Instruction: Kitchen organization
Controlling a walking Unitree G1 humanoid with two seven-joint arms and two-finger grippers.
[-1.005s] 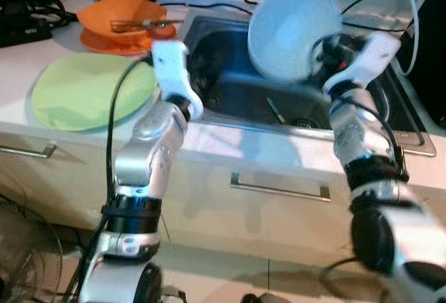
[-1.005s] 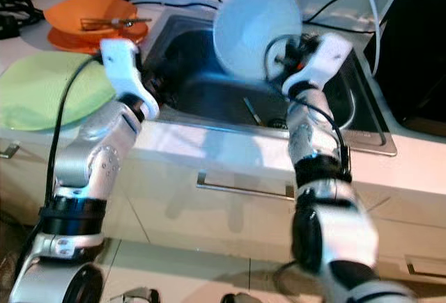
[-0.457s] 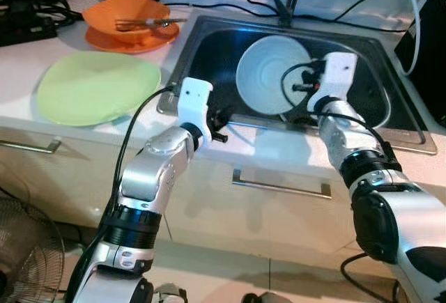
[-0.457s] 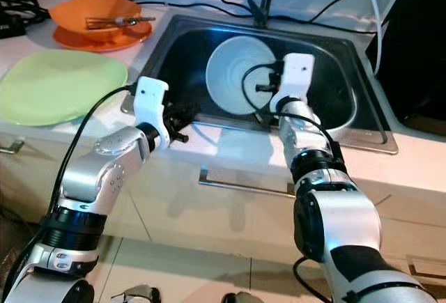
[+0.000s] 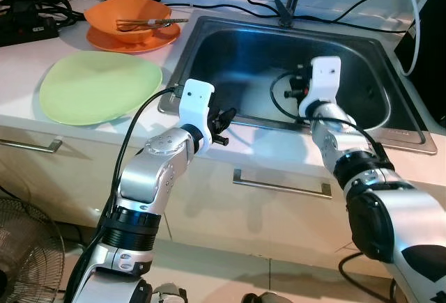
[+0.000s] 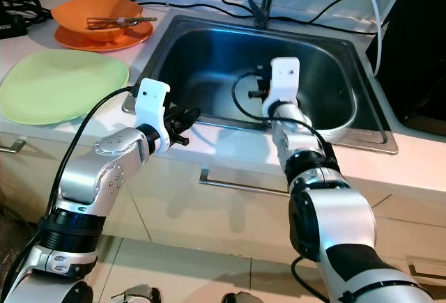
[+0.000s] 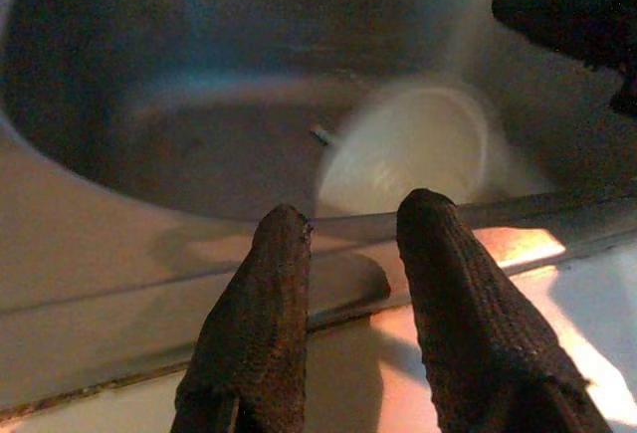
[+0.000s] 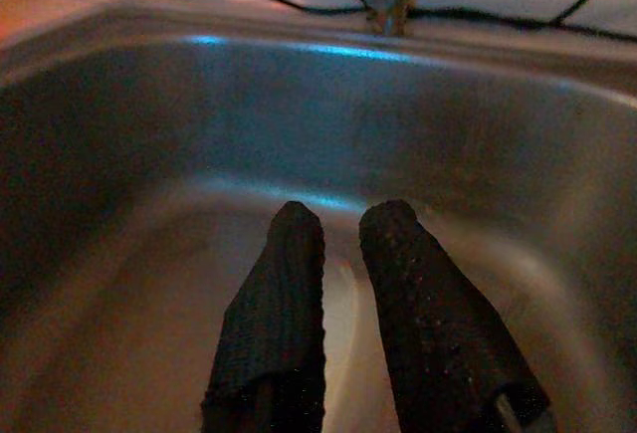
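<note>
A white bowl (image 7: 408, 154) lies tilted on the floor of the steel sink (image 5: 230, 59), seen from the left wrist. My right gripper (image 8: 338, 216) is low inside the sink near its front wall, with its white wrist block (image 5: 322, 80) above. Its fingers stand close together with a pale strip between them, apparently the bowl's rim. My left gripper (image 5: 224, 123) hovers open over the sink's front left edge with nothing between its fingers (image 7: 274, 284).
A light green plate (image 5: 101, 87) lies on the counter to the left. Behind it an orange bowl (image 5: 129, 21) with a utensil sits on an orange plate. A faucet (image 5: 289, 3) and cables run along the back. A black appliance (image 5: 428, 45) stands at the right.
My right gripper has carried the white bowl from above the sink down to the sink floor. My left arm has drawn back from the sink to its front edge.
</note>
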